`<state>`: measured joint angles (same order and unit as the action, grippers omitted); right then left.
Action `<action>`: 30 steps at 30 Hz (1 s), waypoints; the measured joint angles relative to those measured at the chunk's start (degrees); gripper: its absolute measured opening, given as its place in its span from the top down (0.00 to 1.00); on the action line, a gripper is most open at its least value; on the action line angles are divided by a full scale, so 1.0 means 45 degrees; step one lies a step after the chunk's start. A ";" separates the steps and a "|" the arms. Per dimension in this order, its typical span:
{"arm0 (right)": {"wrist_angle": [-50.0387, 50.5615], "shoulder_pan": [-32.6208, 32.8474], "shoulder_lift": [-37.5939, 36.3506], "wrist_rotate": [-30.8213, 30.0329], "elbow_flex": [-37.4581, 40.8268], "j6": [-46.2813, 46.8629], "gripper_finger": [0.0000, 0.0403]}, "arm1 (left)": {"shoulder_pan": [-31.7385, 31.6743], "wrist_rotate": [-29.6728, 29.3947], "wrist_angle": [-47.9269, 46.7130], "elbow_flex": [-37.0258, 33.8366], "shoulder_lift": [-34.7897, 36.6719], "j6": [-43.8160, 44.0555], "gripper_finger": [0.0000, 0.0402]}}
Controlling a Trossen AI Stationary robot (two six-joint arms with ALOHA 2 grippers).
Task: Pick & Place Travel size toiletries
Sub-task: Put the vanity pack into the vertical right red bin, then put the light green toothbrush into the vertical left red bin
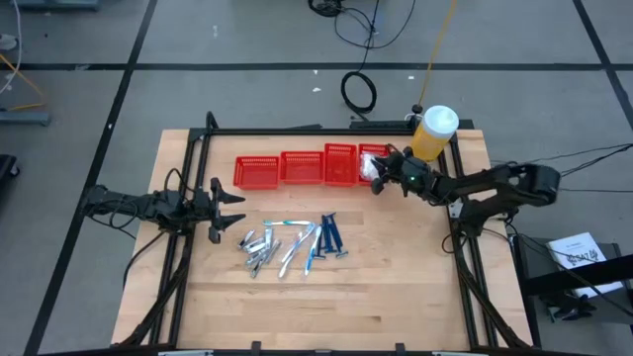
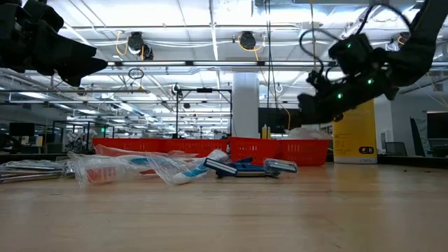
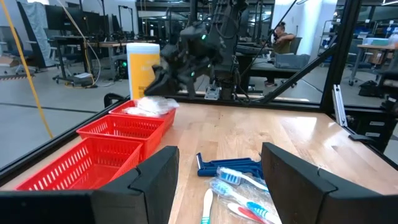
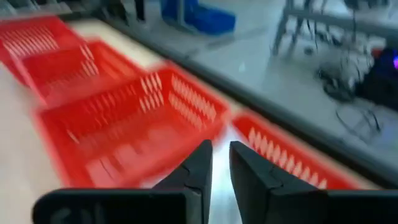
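Observation:
The toiletries lie loose on the table's middle (image 1: 292,239): silvery tubes (image 1: 255,247), white-teal toothbrushes (image 3: 233,180) and dark-blue razors (image 1: 329,235). White clear-wrapped packets (image 3: 149,106) are heaped in the rightmost red basket (image 1: 374,156). My right gripper (image 1: 378,176) hovers over that basket; in its wrist view (image 4: 221,155) the fingers stand almost together with only a slit between them, and nothing shows in the slit. My left gripper (image 1: 235,209) waits open at the table's left, level, pointing at the pile (image 3: 217,180).
Several red mesh baskets (image 1: 259,170) stand in a row along the far side. A big yellow white-capped bottle (image 1: 433,133) stands at the far right corner, just behind my right arm. A black frame (image 1: 193,148) borders the table. A person (image 3: 283,37) sits far off in the room.

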<state>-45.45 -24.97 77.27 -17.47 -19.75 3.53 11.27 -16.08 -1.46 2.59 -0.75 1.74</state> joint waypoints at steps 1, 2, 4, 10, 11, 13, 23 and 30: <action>0.0016 0.0089 -0.0366 0.0005 0.0000 -0.0169 0.87 | 0.0000 0.0000 0.0004 0.0000 0.0000 0.0000 0.44; 0.0058 0.0188 -0.0729 0.0005 0.0000 -0.0344 0.87 | 0.0003 0.0000 0.0005 0.0000 0.0000 0.0005 0.44; 0.0123 0.0479 -0.1522 0.0005 0.0000 -0.0476 0.86 | 0.0002 0.0000 0.0002 0.0000 0.0000 0.0000 0.44; 0.1109 0.1823 -0.4440 0.3429 0.0000 0.0061 0.87 | 0.0004 -0.0005 0.0002 0.0000 0.0001 0.0001 0.44; 0.1336 0.2061 -0.4942 0.4396 0.0000 0.0256 0.87 | 0.0001 -0.0005 0.0002 0.0000 0.0004 0.0002 0.44; 0.2012 0.2506 -0.5883 0.6304 -0.0005 0.0740 0.88 | 0.0000 -0.0005 0.0007 0.0000 0.0000 0.0005 0.44; 0.5676 0.4457 -1.0270 0.6588 0.1205 0.1723 0.98 | 0.0003 -0.0005 0.0005 0.0000 0.0000 0.0000 0.44; 0.4301 0.4671 -1.2583 0.5190 0.3486 0.1882 1.00 | 0.0003 -0.0005 0.0006 0.0000 0.0003 0.0004 0.44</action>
<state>-26.10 -3.95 20.64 5.88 -4.06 12.00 11.28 -16.10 -1.44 2.59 -0.74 1.75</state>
